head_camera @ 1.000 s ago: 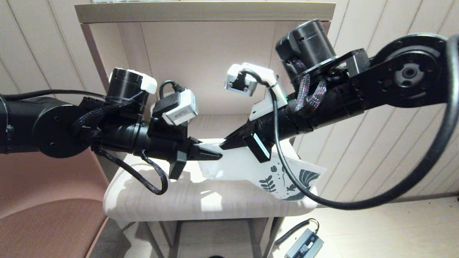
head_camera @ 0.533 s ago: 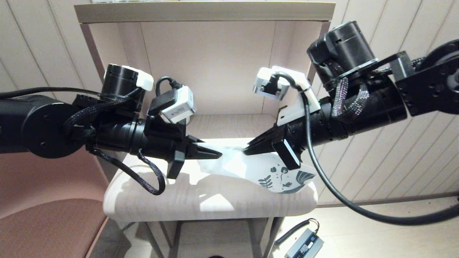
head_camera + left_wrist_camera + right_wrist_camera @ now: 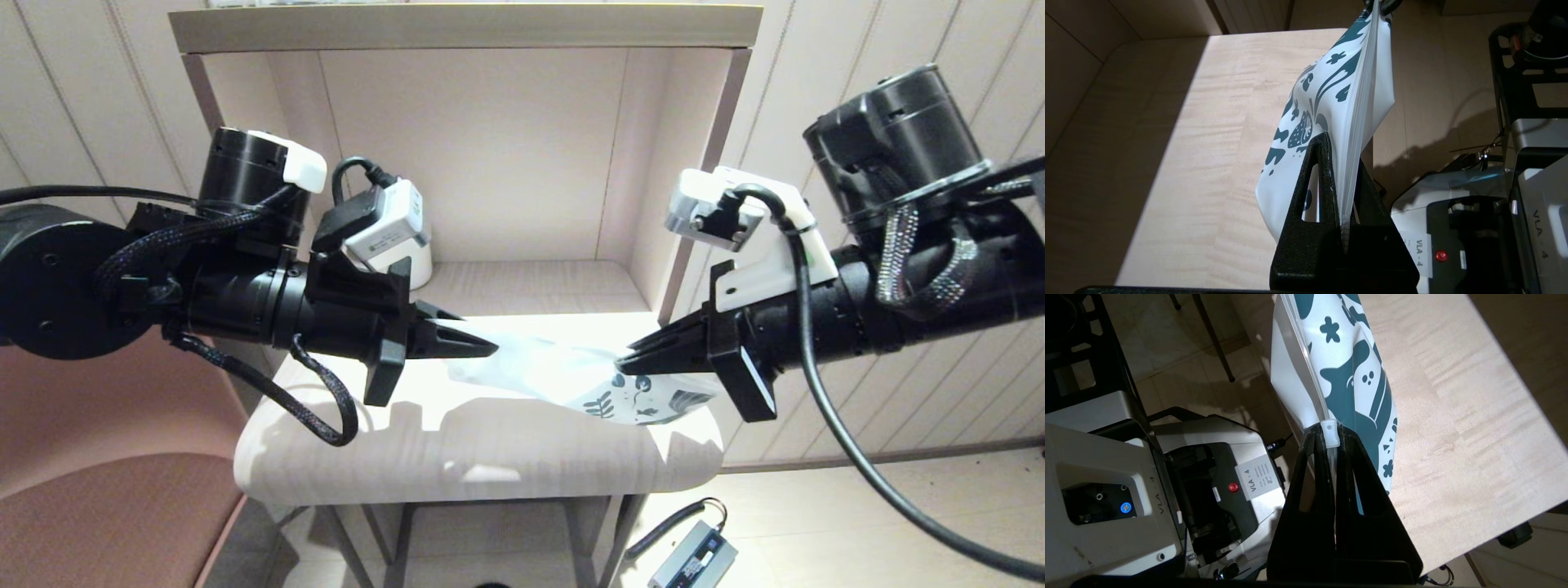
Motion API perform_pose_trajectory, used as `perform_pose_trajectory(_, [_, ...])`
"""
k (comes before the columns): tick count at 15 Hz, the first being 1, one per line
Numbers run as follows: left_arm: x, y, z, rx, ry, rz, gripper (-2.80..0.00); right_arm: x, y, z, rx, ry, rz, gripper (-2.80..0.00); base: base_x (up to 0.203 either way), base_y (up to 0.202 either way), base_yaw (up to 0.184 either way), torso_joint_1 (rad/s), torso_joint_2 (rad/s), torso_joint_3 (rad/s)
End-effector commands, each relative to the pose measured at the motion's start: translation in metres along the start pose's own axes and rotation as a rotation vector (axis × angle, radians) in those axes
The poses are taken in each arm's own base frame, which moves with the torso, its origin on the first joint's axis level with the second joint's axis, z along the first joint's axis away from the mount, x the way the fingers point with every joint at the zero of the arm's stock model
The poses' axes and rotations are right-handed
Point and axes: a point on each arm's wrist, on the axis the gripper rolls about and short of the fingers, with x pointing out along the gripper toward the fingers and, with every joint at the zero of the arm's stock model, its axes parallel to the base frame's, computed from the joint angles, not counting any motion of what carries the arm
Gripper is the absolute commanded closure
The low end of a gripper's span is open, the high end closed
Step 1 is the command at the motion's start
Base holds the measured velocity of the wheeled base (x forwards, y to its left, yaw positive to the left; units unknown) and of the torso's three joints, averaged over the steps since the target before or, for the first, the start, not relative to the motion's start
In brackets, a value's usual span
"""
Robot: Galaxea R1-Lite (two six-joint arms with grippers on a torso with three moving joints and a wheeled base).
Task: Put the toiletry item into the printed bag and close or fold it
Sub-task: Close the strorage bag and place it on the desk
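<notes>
Flat white soft printed bag (image 3: 563,380) clamped at one end by closed left gripper (image 3: 490,349) and partway along its zip by closed right gripper (image 3: 624,363), suspended above pale wooden table (image 3: 457,449).

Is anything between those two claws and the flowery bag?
No. The left gripper is shut on one end of the printed bag, the right gripper partway along the top edge, at its zip slider.

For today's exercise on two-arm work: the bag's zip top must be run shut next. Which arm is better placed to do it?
Right, probably. The right gripper is shut on the zip slider of the printed bag, while the left gripper pinches one end, anchoring it.
</notes>
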Motion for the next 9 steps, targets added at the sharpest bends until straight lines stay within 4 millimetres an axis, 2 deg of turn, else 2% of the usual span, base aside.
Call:
perform_pose_trajectory(1, [-0.004, -0.004, 0.003, 0.011, -0.008, 0.001, 0.0, -0.016, 0.005, -0.008, 0.004, -0.004, -0.014, 0.0, 0.0, 0.0, 0.0, 0.0, 0.0, 0.0])
perform_pose_trajectory(9, [-0.008, -0.007, 0.006, 0.017, -0.013, 0.004, 0.0, -0.037, 0.012, -0.033, 0.04, 0.02, -0.044, 0.0, 0.0, 0.0, 0.0, 0.0, 0.0, 0.0])
